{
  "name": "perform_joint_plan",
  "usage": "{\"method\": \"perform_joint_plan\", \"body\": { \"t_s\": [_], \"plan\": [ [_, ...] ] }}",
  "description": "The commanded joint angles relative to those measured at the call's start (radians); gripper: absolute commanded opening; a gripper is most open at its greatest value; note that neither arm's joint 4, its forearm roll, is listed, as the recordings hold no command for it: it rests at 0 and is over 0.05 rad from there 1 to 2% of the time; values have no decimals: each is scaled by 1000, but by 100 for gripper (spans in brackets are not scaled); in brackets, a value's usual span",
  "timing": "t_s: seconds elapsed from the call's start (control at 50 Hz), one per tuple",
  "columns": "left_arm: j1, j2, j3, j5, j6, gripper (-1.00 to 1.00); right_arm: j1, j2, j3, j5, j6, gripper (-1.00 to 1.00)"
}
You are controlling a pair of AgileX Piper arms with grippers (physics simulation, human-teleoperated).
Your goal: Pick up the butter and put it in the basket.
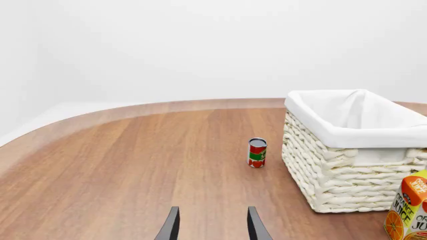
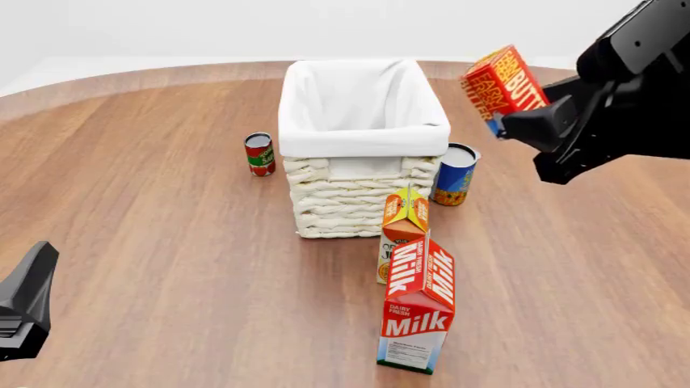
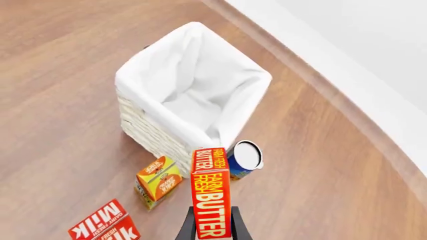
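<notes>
My right gripper point(image 2: 518, 113) is shut on the butter point(image 2: 503, 86), a red-orange box with white lettering, and holds it in the air to the right of the basket point(image 2: 361, 129), above the table. In the right wrist view the butter point(image 3: 211, 197) stands between the fingers, with the white woven basket point(image 3: 193, 100) beyond it, its white liner empty. My left gripper point(image 1: 212, 227) is open and empty, low over the table near its front left; in the front view only part of the left arm point(image 2: 24, 307) shows. The basket also shows in the left wrist view point(image 1: 353, 150).
A small red-green can point(image 2: 258, 153) stands left of the basket, and a blue can point(image 2: 455, 174) at its right. An orange juice carton point(image 2: 403, 230) and a tall Milk carton point(image 2: 418, 303) stand in front of the basket.
</notes>
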Motion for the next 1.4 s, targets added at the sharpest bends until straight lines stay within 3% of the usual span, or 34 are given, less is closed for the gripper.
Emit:
{"method": "perform_joint_plan", "body": {
  "t_s": [0.02,0.26,1.24,1.4],
  "plan": [
    [0,0,0,0,0,100,16,20,-91,10,79,-100],
    [0,0,0,0,0,100,40,49,-137,-3,135,-100],
    [0,0,0,0,0,100,128,88,-251,-26,177,-100],
    [0,0,0,0,0,100,133,119,-245,-63,189,-100]
  ]
}}
